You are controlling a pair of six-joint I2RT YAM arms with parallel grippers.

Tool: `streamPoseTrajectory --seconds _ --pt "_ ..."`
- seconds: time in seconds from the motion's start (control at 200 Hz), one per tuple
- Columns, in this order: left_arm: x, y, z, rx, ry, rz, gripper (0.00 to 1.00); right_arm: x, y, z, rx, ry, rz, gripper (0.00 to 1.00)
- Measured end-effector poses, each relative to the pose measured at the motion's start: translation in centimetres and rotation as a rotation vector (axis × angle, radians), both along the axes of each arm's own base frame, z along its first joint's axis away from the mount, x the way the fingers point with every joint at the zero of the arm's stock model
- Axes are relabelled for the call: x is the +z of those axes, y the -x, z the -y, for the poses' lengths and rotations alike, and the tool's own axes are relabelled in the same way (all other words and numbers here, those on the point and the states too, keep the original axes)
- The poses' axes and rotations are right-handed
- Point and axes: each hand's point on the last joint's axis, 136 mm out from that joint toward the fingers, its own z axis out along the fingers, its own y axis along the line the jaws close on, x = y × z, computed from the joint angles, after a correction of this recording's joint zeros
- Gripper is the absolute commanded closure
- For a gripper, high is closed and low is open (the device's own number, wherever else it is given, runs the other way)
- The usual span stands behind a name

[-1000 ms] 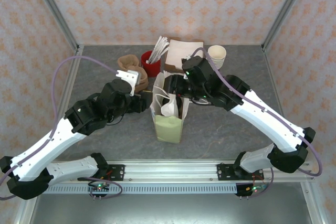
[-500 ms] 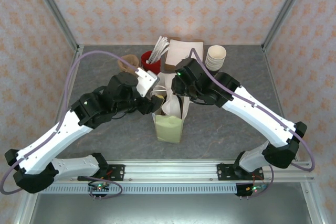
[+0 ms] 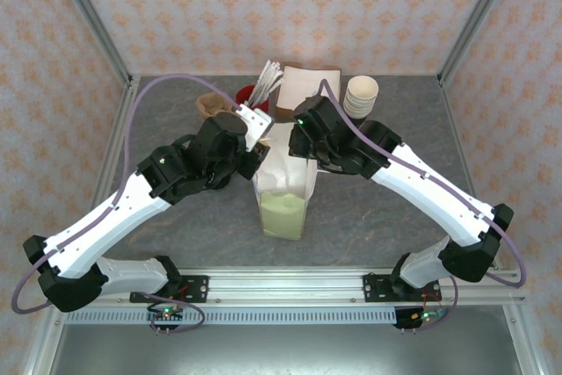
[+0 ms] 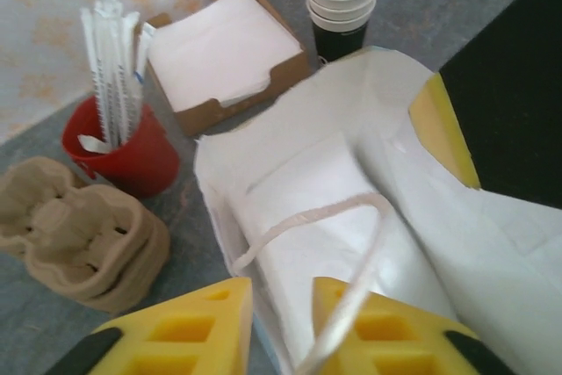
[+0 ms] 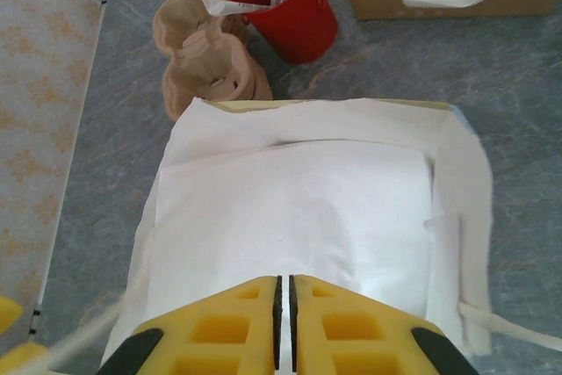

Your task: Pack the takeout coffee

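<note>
Left gripper is closing on the rim of the paper bag. Right gripper is pinching the opposite edge, and both jaws stood wider a second ago! Takeout coffee? Can't tell where it sits.

**A:** How's the room around the bag?

**B:** In front of it the table is bare, wide open. It's bare to the left and right as well, but both arms slant in over those sides and meet at the top.

**A:** And behind it?

**B:** Crowded! Cup carriers back-left, a red cup of straws directly behind, the napkin box beside that, and a stack of cups back-right. Only narrow gaps between them.

**A:** The top?

**B:** The left gripper is closing at the rim on the left. The right gripper is pinched together at the rim on the right. A handle loops across a left finger. The opening between them is covered by white paper.
</note>
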Motion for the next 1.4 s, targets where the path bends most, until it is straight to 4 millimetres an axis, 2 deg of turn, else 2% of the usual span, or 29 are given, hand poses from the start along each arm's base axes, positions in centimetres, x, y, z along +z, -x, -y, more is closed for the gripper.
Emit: streamPoseTrajectory --seconds 0.13,0.27,0.355,0.445,0.606,0.746,0.876,1.006,1.101,1.166,1.221,1.316,1.401 --pt "0.7 -0.3 -1.3 0.099 0.058 0.022 0.82 -0.8 -0.1 -1.1 0.028 -0.028 -0.022 0.85" --pt "0.5 0.0 -2.9 0.185 0.117 0.015 0.82 -1.8 0.1 -2.0 0.056 -0.034 -0.053 0.85" --pt "0.3 0.2 -3.4 0.220 0.145 0.005 0.80 -1.8 0.1 -2.2 0.065 -0.046 -0.057 0.84" --pt "0.0 0.3 -3.4 0.236 0.171 -0.012 0.64 -1.6 0.1 -2.5 0.075 -0.064 -0.060 0.83" --pt "0.1 0.4 -3.3 0.244 0.200 -0.024 0.46 -1.4 -0.2 -2.4 0.095 -0.072 -0.063 0.78" --pt "1.9 0.5 -3.6 0.241 0.225 0.012 0.26 0.5 -1.3 -1.1 0.088 -0.070 -0.006 0.69" --pt "4.7 -0.1 -5.6 0.295 0.264 0.093 0.16 3.9 -2.8 3.1 0.011 -0.063 0.106 0.60" --pt "6.9 -1.6 -9.8 0.442 0.306 0.177 0.07 7.4 -4.1 10.1 -0.142 -0.056 0.226 0.49" --pt "7.7 -2.3 -13.1 0.560 0.313 0.246 0.00 8.0 -4.1 15.4 -0.270 -0.012 0.291 0.38" --pt "7.4 -2.5 -15.3 0.639 0.302 0.293 0.00 7.1 -3.8 18.2 -0.334 0.033 0.307 0.28" --pt "6.6 -2.6 -16.9 0.704 0.287 0.319 0.00 5.6 -3.8 20.3 -0.382 0.088 0.311 0.22" --pt "3.7 -3.2 -20.0 0.830 0.237 0.327 0.00 1.7 -4.2 23.2 -0.455 0.177 0.278 0.16" --pt "0.2 -3.8 -22.5 0.930 0.175 0.317 0.00 -3.1 -5.0 25.5 -0.515 0.259 0.227 0.13"
